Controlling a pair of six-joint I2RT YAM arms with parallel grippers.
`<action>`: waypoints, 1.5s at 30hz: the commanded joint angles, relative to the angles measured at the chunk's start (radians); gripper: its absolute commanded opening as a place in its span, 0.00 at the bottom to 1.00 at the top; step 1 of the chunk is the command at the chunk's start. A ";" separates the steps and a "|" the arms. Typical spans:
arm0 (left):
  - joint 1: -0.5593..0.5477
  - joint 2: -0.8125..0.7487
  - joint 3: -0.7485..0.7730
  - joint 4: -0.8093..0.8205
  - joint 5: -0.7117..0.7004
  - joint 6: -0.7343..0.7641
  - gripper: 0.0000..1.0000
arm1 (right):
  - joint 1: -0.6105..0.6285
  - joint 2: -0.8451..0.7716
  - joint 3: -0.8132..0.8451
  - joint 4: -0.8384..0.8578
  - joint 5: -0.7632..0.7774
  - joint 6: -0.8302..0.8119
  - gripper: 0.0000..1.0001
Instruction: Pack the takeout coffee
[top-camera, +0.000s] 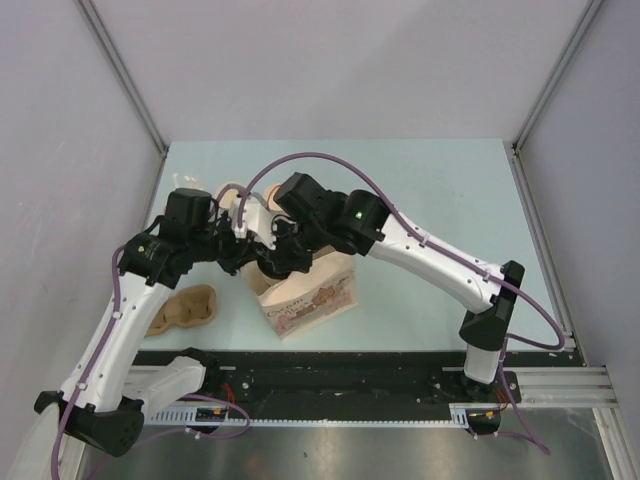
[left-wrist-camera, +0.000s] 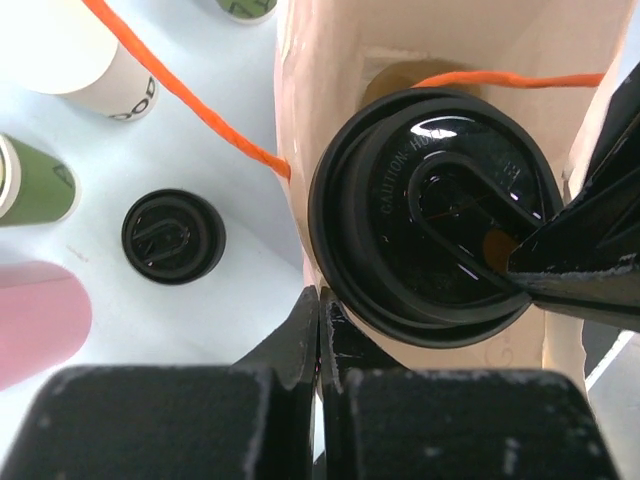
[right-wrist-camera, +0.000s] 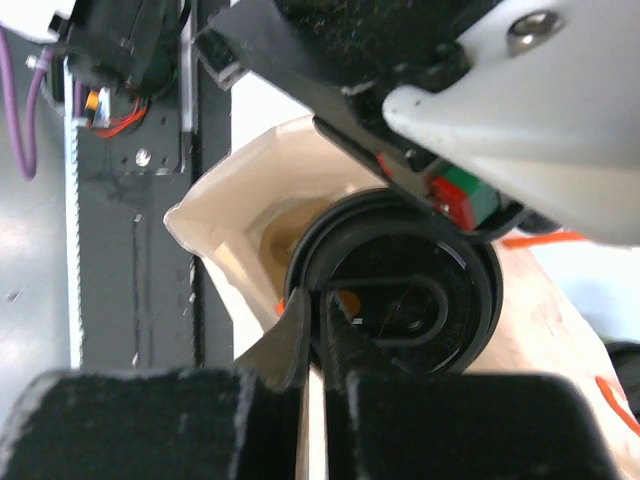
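**A:** Where is the coffee?

**B:** A black lid (left-wrist-camera: 430, 215) fills the middle of both wrist views, sitting in the open mouth of the paper bag (left-wrist-camera: 310, 100). The cup beneath it is hidden, so I cannot tell which cup it is.

**A:** What has hold of it?

**B:** The right gripper (right-wrist-camera: 318, 310). Its fingers are drawn down to a narrow slit and nip the lid's raised rim. From the left wrist they show as a dark wedge lying over the lid's right edge.

**A:** And the other arm?

**B:** The left gripper (left-wrist-camera: 320, 305) has its fingers pressed flat together, only a seam between them. The tips are right at the bag's rim beside the lid. Whether any paper is caught in that seam, I cannot tell.

**A:** And the bag?

**B:** It has cream walls, printed on the side in the top view. It stands near the front edge of the table (left-wrist-camera: 200, 330), between the two arms. An orange handle (left-wrist-camera: 500, 81) crosses its mouth.

**A:** The rest of the order?

**B:** It is out on the table, to the left in the left wrist view. A loose lid (left-wrist-camera: 173, 236) lies flat nearest the bag. A green-sided cup (left-wrist-camera: 40, 180) and a white-sided cup (left-wrist-camera: 90, 60) with dark print are beyond it, each apart from that lid. A pink cup (left-wrist-camera: 40, 320) shows at the picture's edge, near the green one.

**A:** Anything else?

**B:** A tan moulded piece (top-camera: 185, 308) on the table beside the left arm.
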 joint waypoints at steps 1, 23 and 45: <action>0.003 -0.019 0.060 0.043 0.002 -0.028 0.00 | 0.010 -0.063 -0.152 0.022 -0.040 0.015 0.00; 0.001 -0.013 0.049 0.070 0.158 -0.018 0.00 | -0.003 -0.157 -0.269 0.237 0.118 0.617 0.00; -0.005 -0.003 0.084 0.087 0.136 -0.024 0.00 | 0.103 -0.155 -0.439 0.235 0.408 0.803 0.00</action>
